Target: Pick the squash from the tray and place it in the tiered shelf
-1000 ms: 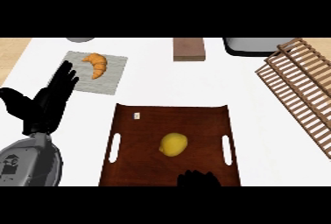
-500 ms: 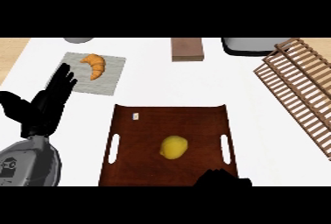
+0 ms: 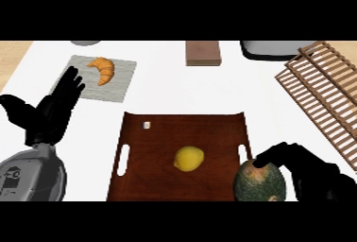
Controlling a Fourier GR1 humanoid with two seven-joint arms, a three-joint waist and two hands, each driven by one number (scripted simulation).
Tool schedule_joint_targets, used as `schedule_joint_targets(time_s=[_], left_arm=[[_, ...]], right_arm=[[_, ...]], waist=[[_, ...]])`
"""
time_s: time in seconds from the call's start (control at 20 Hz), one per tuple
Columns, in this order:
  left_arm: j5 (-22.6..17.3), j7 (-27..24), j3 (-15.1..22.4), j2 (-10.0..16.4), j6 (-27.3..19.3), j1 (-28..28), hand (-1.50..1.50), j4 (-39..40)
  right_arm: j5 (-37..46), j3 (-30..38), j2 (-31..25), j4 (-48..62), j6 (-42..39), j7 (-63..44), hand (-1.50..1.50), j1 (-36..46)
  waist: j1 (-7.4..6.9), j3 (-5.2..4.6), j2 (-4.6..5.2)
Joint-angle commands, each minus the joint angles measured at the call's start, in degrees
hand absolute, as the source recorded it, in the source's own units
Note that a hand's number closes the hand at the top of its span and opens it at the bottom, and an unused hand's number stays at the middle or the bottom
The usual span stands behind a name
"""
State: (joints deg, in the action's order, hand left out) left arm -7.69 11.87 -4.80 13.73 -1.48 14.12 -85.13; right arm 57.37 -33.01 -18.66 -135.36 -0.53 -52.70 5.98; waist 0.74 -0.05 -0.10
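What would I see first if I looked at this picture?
The yellow lemon in the middle of the brown tray jumps out first. At the tray's lower right corner, the black right robot hand curls over a green-and-orange squash. An orange croissant lies on a grey mat at the upper left.

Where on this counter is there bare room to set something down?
Bare counter: between tray and wooden shelf; also between tray's far rim, croissant mat and brown block. The tray's far half is nearly bare. Crowded: its near right corner, with squash and right robot hand.
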Motion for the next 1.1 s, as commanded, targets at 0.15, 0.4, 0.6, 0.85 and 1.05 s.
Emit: schedule_joint_targets(time_s=[0.15,0.4,0.6,0.85,1.05], left_arm=[[-0.4,1.5,-0.7,0.7,0.3,0.8,0.0,-1.3],[-2.3,-0.3,-2.1,1.5,2.7,-2.8,0.0,-1.4],[-0.4,1.5,-0.2,0.3,0.7,-2.6,0.0,-4.1],[-1.2,2.0,-1.5,0.5,1.0,-1.3,0.0,-1.9],[0.9,0.4,-0.4,-1.0,-0.2,-0.9,0.0,-1.0]], right_arm=[[-14.3,20.0,-1.8,-9.4,-10.7,-3.4,1.5,6.0],[-19.6,33.0,-2.7,-5.8,-13.5,0.4,1.5,5.8],[-26.3,43.0,-2.5,-0.5,-15.9,3.1,1.5,9.4],[-38.2,60.4,-6.3,8.7,-15.3,14.2,1.5,7.1],[-44.2,69.0,-11.0,18.8,-18.1,21.5,1.5,6.7]], waist=[[-0.34,0.05,0.09],[0.11,0.1,-0.1],[0.19,0.15,-0.29],[0.37,0.15,-0.03],[-0.21,0.08,0.08]])
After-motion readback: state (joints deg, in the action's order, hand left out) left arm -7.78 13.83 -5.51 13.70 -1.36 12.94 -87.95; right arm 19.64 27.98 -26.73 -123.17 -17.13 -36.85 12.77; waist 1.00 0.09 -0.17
